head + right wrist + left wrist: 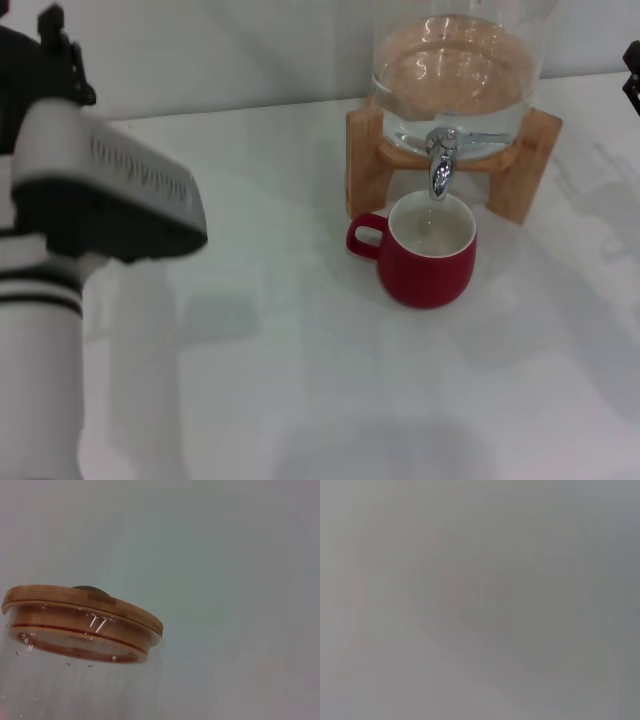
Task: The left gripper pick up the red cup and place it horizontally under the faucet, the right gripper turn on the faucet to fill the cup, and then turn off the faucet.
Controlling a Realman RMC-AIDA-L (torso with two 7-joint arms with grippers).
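Two end effectors belong to this rig, and neither is at the cup. The left end effector [60, 45] shows only as a dark shape at the far left of the head view, above its white arm [40, 380], well apart from the work; we cannot tell whether its fingers are apart or together. The right end effector [632, 75] is a black sliver at the right edge, near the jar's height, and its fingers are likewise hidden from us. Its wrist view shows only the jar's wooden lid [80, 605] against a blank wall.

The cup [428, 255] stands upright on the white surface [300, 380], just in front of the wooden stand [365, 160], its open mouth right below the faucet [441, 165], handle toward the robot's left. We see no stream falling. Whether the cup holds water, we cannot say.

We judge the lever work is what remains or has just ended. The risk: the right end effector pushes the lever too hard and shifts the jar [455, 75], so the spout leaves the cup's mouth and water spills; or a late shut-off overfills the cup.
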